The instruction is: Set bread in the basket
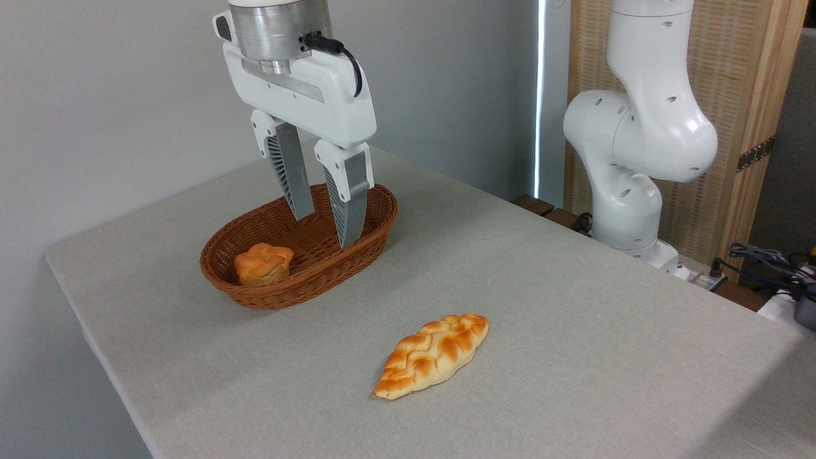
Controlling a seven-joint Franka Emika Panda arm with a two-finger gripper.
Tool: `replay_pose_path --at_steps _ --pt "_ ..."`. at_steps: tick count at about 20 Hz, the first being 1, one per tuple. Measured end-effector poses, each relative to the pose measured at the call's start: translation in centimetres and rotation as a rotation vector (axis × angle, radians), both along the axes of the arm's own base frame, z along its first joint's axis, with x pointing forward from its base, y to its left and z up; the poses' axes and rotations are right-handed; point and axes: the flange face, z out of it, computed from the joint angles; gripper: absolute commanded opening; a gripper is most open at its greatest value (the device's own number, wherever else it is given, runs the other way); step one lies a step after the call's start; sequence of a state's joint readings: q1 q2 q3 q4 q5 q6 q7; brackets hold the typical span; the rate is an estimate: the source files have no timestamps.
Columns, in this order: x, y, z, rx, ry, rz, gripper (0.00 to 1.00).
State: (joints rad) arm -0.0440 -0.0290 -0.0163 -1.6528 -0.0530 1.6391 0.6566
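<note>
No text, label, brand, number or sign can be read anywhere in the view; every visible surface is plain or too small to make out.

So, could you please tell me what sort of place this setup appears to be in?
Probably a robotics lab or test room: a white robot arm is mounted beside a grey cloth-covered table, loose cables lie at the right edge, and the walls are bare with a wooden screen behind.
</note>
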Motion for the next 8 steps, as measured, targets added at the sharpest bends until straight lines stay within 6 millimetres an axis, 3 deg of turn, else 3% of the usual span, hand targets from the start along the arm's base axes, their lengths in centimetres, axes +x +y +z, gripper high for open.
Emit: replay_pose_path --at_steps 8 --pt "-0.08 0.01 -0.09 0.0 -0.001 0.0 1.0"
